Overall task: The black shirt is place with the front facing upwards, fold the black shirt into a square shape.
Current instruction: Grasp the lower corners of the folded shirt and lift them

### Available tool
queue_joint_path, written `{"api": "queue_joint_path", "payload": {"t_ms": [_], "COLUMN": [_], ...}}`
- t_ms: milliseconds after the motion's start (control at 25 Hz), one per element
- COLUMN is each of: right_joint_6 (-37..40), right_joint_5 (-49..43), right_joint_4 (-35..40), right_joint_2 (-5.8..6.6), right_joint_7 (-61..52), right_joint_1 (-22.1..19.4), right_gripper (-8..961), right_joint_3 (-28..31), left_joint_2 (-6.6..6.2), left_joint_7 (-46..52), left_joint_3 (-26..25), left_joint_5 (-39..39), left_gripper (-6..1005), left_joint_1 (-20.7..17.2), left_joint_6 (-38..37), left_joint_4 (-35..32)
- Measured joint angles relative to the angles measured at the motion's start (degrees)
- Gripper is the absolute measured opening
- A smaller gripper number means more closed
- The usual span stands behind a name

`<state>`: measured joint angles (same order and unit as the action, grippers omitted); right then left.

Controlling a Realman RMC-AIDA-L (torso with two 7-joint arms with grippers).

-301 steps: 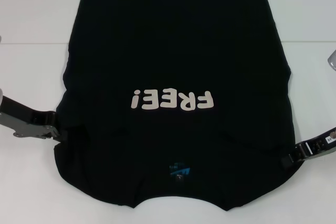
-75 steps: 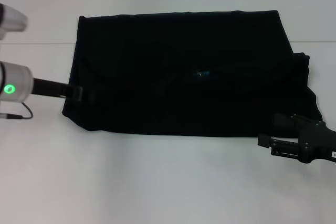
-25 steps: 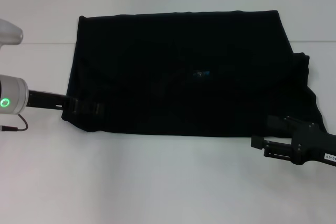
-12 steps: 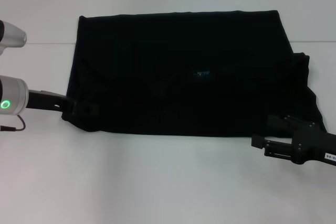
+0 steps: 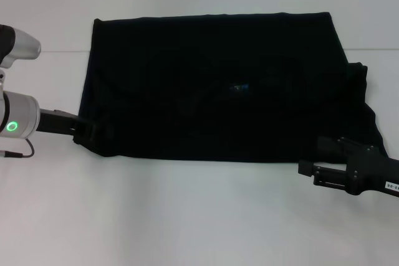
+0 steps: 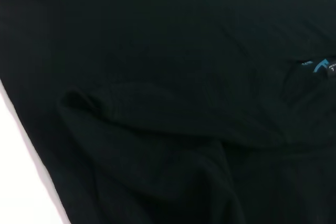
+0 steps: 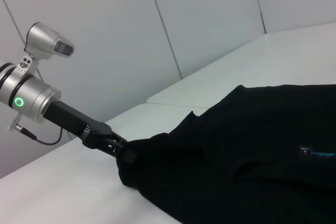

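Two grippers flank the folded black shirt (image 5: pixel 218 85).
Left gripper (image 5: pixel 87 131) meets the shirt's near-left corner, grip unreadable; right gripper (image 5: pixel 321 173), jaws parted and empty, hovers just off its near-right edge above the white table (image 5: pixel 187 216).

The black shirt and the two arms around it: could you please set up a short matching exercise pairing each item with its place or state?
Column 1:
1. black shirt
2. left tool
3. right tool
4. blue neck label

Column 2:
A. at the shirt's near left corner
B. near the middle of the cloth
C. folded into a wide band on the white table
D. off the cloth, over the table by the shirt's near right corner

Pairs: 1-C, 2-A, 3-D, 4-B
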<state>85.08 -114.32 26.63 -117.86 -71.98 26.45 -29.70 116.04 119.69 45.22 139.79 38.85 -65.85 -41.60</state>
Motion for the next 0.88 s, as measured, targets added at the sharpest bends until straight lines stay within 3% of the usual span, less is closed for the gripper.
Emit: {"api": "queue_joint_path", "payload": {"t_ms": [440,480,680,880], "right_joint_6": [-0.19,-0.36,-2.11,2.36], "right_joint_5": [0.21,0.23,-4.14,-23.83], "right_joint_4": [0.78,1.58,14.96,29.8], "right_joint_2": [-0.04,0.16,1.28,4.83], "right_joint_7": [-3.54,-5.76,-31.89,-66.36], "right_joint_1": [0.25,0.5,1.94,6.65], "right_gripper": [934,933,928,923], "right_joint_3": [-0.01,0.0,-2.5,-4.33], "left_joint_2": [-0.05,-0.06,-0.25,-0.73], "left_joint_7": [-0.17,-0.18,-0.17,0.16], "left_joint_3": [1.29,1.18,0.59,0.57], "left_joint_5": [-0.27,-0.34,-0.65,-0.73], "left_gripper": [70,67,62,62], "left_joint_1": [0.12,0.12,0.15,0.22], "left_joint_6": [-1.6,-1.8,-2.06,-2.33], "left_joint_4": [-0.07,-0.13,-0.24,-0.48]}}
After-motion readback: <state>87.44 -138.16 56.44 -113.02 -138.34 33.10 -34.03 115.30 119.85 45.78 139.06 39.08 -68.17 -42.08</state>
